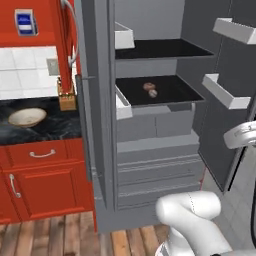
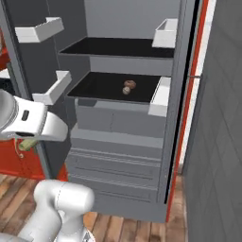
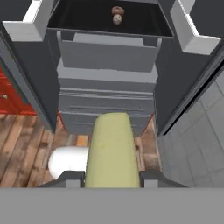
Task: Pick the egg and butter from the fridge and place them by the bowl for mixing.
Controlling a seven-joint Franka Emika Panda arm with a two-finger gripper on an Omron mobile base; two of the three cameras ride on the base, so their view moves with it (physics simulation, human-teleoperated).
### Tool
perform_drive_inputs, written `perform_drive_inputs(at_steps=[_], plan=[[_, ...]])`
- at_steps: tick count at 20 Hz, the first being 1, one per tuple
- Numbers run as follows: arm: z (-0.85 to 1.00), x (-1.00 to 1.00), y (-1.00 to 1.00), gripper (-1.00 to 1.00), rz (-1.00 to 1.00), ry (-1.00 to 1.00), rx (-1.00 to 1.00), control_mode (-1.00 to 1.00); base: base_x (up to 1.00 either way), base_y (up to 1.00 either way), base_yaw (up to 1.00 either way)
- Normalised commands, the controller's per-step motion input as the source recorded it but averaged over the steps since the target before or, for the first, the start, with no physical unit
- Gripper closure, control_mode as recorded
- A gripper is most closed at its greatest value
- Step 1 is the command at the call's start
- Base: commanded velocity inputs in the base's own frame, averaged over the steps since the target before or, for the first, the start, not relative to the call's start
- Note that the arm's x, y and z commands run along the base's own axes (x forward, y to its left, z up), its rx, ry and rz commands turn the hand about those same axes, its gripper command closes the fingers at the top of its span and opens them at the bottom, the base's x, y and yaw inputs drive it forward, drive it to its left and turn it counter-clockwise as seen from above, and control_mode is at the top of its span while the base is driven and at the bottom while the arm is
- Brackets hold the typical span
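Note:
The butter, a pale-yellow stick, lies lengthwise between my fingertips. My gripper is shut on it, low in front of the open fridge. In the right base view the butter peeks out under my forearm at the far left. The egg rests on the fridge's middle dark shelf, touching a browner rounded thing. The tan bowl sits on the dark counter left of the fridge.
White door bins jut from the open doors on both sides. A knife block stands on the counter between the bowl and the fridge. Red cupboards lie below; a grey wall is on the right.

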Motion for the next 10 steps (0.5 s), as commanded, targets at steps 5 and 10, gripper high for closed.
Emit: perform_drive_inputs(at_steps=[5,10], plan=[[0.00,0.00,0.00,1.00,0.00,0.00,0.00,1.00,-0.60,-0.19,0.67],[0.00,0.00,0.00,1.00,0.00,0.00,0.00,1.00,-0.08,0.00,1.00]])
